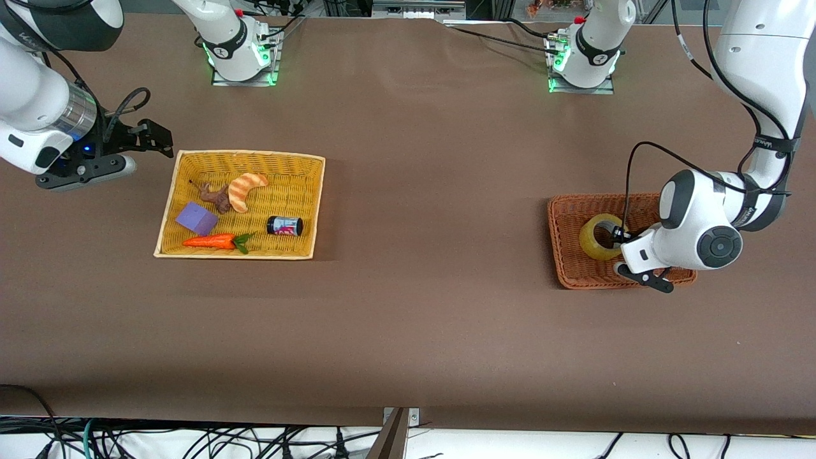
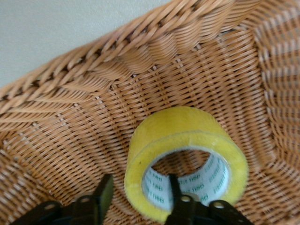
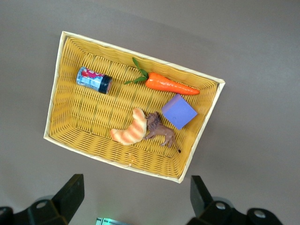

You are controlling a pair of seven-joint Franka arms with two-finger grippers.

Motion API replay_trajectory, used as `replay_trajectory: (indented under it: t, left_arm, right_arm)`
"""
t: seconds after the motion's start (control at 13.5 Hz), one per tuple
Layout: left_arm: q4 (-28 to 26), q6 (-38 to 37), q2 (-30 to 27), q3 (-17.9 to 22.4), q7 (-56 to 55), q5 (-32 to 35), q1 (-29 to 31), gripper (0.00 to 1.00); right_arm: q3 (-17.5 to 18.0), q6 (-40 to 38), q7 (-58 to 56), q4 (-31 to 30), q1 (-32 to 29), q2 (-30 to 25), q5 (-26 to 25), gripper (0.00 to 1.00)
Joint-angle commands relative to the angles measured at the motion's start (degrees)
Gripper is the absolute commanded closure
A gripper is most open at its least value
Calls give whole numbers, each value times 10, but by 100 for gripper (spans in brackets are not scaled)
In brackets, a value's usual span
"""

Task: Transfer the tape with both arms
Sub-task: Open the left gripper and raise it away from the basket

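The tape (image 1: 598, 239), a yellowish roll with a pale printed core, lies in the brown wicker basket (image 1: 563, 258) at the left arm's end of the table. My left gripper (image 1: 617, 236) is down in that basket. In the left wrist view the tape (image 2: 187, 136) is tilted on the basket floor (image 2: 140, 93). My left gripper (image 2: 138, 191) is open and straddles the roll's wall, one finger inside the hole and one outside, with a gap showing. My right gripper (image 1: 158, 138) is open and empty, in the air over the table beside the yellow basket (image 1: 248, 153).
The yellow basket (image 3: 93, 117) holds a striped croissant toy (image 1: 245, 188), a small black can (image 1: 284, 225), a carrot (image 1: 213, 241), a purple block (image 1: 196, 218) and a brown animal toy (image 1: 217, 196). Bare brown table lies between the two baskets.
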Motion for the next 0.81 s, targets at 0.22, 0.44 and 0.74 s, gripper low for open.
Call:
replay_trajectory:
  t: [0.22,0.44,0.74]
  left_arm:
    - [73,-142,-126,-58,-7,4,2,0]
    - [116,-212,-186,-67,-37,5,2,0]
    - [133,-227,-262,-33,-42,-28,-10,0]
  right_arm:
    - [3,8,0,-5,-6,-15,1,0]
    - [3,9,-2,-2,-6,-16,0,0]
    - [3,5,-4,-2,-6,-17,0,0]
